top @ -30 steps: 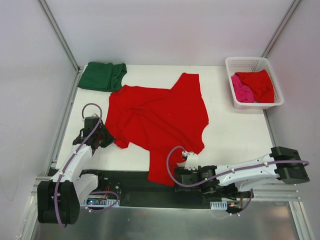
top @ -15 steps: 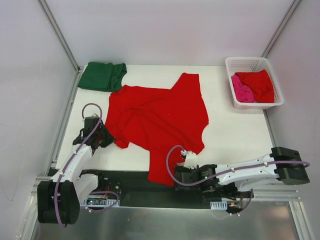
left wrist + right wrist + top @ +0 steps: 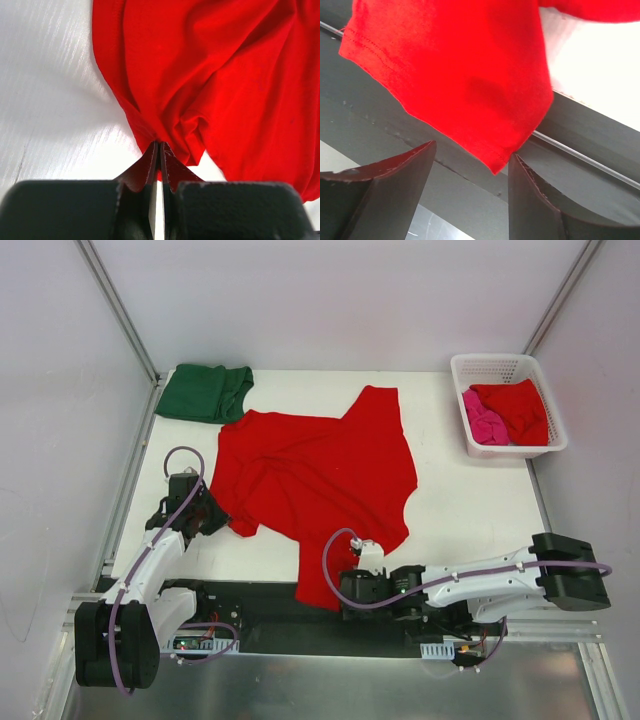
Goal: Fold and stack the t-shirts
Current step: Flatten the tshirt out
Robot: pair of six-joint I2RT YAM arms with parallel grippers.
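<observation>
A bright red t-shirt lies spread and rumpled across the middle of the table, one corner hanging over the near edge onto the black base. My left gripper is shut on the red t-shirt at its near left edge. My right gripper is open, its fingers either side of the hanging corner of the red t-shirt, which does not touch them. A dark green t-shirt lies folded at the far left corner. Another red t-shirt and a pink one lie in the basket.
A white lattice basket stands at the far right of the table. Metal frame posts rise at both far corners. A black base strip runs along the table's near edge.
My right gripper has slid leftwards along the near edge, up to the hanging corner of the red t-shirt. The left arm and the cloth have not moved.
</observation>
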